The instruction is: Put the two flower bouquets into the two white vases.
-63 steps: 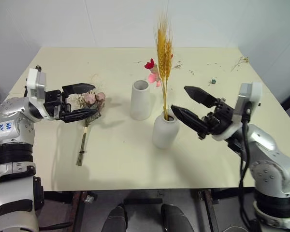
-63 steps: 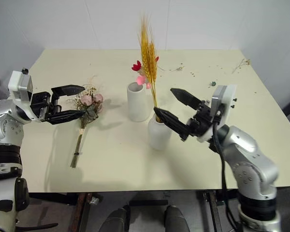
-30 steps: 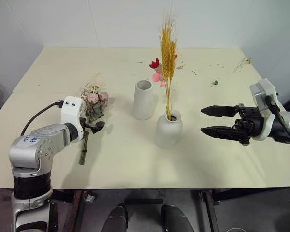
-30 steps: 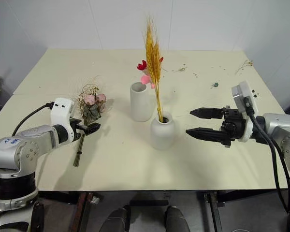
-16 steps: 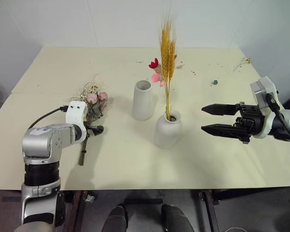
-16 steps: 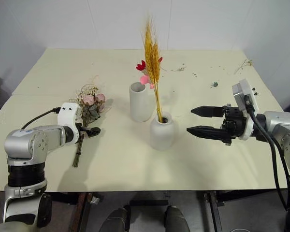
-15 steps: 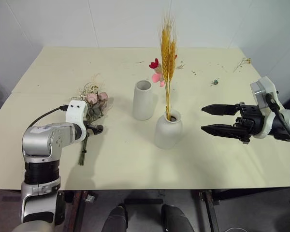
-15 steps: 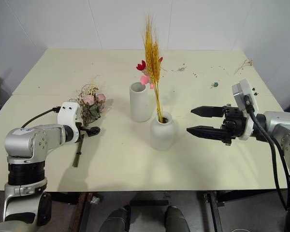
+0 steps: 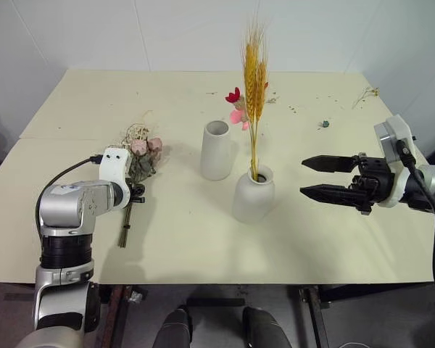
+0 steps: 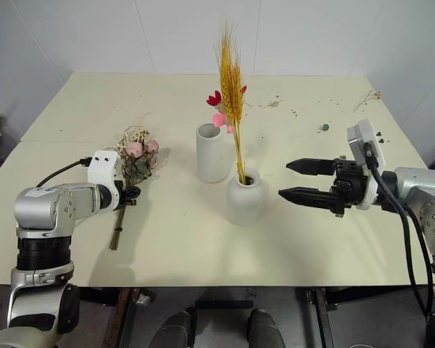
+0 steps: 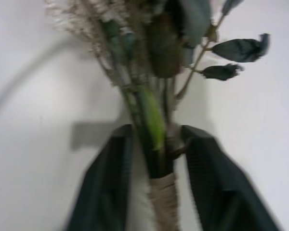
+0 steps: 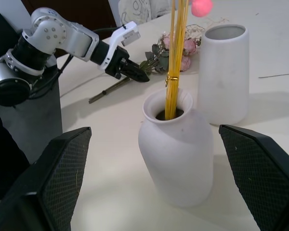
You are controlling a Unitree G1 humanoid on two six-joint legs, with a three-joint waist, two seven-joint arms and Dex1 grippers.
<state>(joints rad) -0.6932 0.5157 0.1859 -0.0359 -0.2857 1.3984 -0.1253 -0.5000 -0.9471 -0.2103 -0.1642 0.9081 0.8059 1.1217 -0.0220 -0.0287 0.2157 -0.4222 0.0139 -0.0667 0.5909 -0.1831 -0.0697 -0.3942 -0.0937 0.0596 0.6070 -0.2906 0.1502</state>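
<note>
One bouquet is already home: the wheat bunch (image 9: 253, 72) stands upright in the rounded vase (image 9: 252, 196), just right of centre in the head view. Behind it and slightly to the left, the tall vase (image 9: 216, 150) stands with nothing in it.

At centre left of the frame, the rose bunch (image 9: 141, 154) lies flat on the table (image 9: 203, 246), heads toward the far side and stems trailing toward the near edge. The left gripper (image 9: 135, 191) is at its stems; in the wrist view its two fingers (image 11: 108, 185) sit close on either side of the wrapped part of the stems, still closing on them, and the bunch is not lifted.

The right gripper (image 10: 299, 180) hangs at the right of the frame with jaws spread wide, holding nothing, well apart from both vases.

These dried flowers should weigh almost nothing but look brittle: the beige sprigs and petals would likely shed or snap under pressure. The wrapped band on the stems is probably the best hold, being the stiffest, most compact part. Carried by that point, the bunch may droop or swing, so the stem ends need careful aiming at the tall vase's mouth.
</note>
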